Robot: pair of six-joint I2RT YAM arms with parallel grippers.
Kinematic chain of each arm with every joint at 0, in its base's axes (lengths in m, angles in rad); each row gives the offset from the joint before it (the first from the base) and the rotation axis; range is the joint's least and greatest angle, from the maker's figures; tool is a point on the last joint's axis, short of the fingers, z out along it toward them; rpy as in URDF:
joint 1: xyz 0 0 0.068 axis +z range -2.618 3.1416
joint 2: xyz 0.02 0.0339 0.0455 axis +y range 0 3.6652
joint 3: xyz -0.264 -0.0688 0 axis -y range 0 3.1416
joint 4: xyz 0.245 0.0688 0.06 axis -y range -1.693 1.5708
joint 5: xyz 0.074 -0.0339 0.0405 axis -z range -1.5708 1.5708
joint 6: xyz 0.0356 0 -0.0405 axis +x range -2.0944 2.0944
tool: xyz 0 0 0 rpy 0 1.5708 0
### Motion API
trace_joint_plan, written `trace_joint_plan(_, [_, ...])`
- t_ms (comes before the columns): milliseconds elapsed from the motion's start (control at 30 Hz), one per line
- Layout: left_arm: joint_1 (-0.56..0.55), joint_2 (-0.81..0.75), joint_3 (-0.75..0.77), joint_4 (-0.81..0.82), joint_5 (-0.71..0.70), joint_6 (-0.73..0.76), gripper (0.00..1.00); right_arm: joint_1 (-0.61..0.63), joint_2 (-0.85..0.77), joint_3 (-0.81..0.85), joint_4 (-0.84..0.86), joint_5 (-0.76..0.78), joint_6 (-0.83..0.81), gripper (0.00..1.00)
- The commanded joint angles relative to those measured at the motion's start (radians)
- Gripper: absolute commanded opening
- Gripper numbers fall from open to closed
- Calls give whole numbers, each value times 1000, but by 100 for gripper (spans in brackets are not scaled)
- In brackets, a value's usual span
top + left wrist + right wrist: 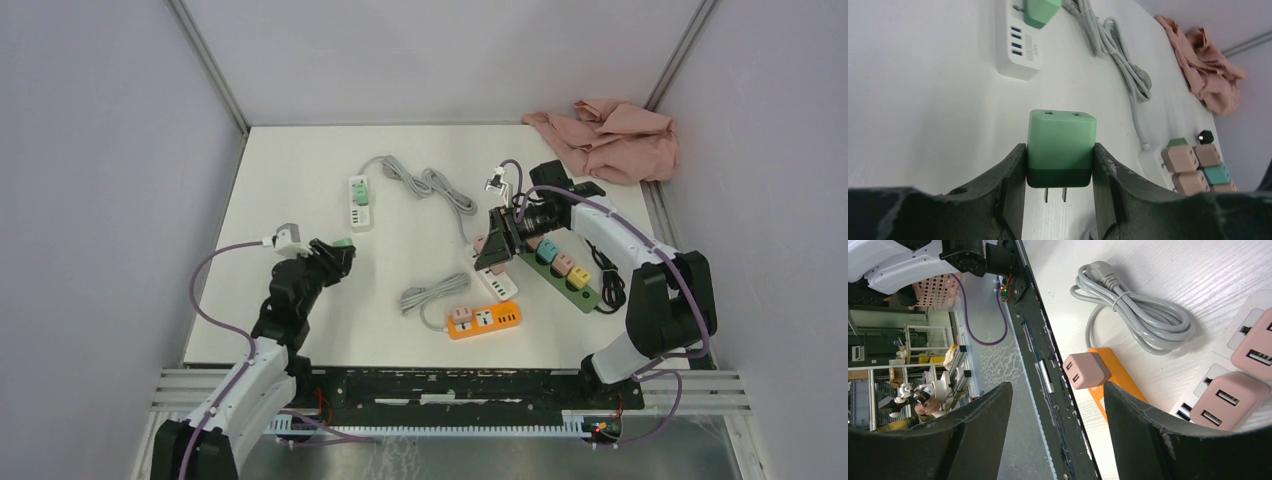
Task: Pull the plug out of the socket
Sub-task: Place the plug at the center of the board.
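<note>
The left gripper [1060,172] was clamped on the small green square plug [1061,140], its 2 metal prongs free above the white table [923,100]. The right gripper [1055,390] had its jaws apart, holding nothing, near a pink square plug [1233,400].

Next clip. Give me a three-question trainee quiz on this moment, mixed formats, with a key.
1. True or false: the left gripper holds the green plug, prongs bare.
2. The right gripper is: A shut on a cable; B open and empty; C shut on cloth.
3. What colour is the power strip carrying a single pink plug?
Key: 1 true; 2 B; 3 orange.
</note>
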Motion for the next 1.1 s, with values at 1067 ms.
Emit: trace_joint_plan(1067, [347, 285, 95, -248, -324, -555, 38, -12, -26, 43, -9, -29, -32, 72])
